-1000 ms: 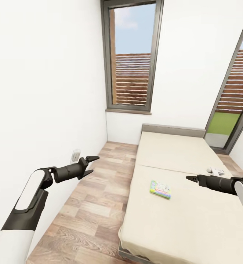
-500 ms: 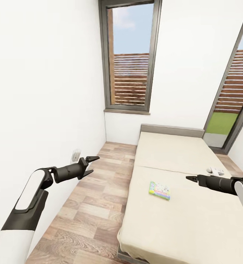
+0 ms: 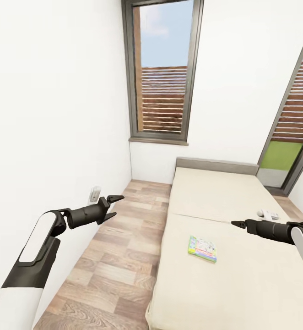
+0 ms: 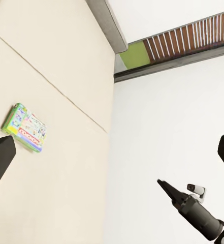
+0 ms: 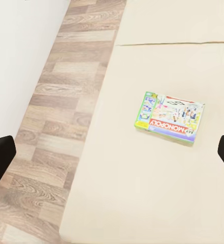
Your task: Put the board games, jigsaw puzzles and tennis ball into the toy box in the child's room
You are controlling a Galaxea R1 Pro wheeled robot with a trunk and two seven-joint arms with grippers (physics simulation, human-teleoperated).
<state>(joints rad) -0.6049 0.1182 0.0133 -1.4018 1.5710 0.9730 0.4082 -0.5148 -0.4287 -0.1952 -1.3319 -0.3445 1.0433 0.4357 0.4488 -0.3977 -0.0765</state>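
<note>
approach step: monopoly box lies flat on the bed, just below and inboard of the right end effector, whose opening i can't tell; left end effector spread wide, empty. next: lower right onto it

Small white object beyond identification

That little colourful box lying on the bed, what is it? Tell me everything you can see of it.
It is a flat, green-edged Monopoly board game box, rectangular, with a printed lid of white, blue, yellow and a red name strip. It looks like cardboard, closed and undamaged. It lies flat, lid up, turned a little askew, on the plain beige bed cover, near the bed's floor-side half. Only the cover touches it; the robot's fingers are apart from it.
</note>
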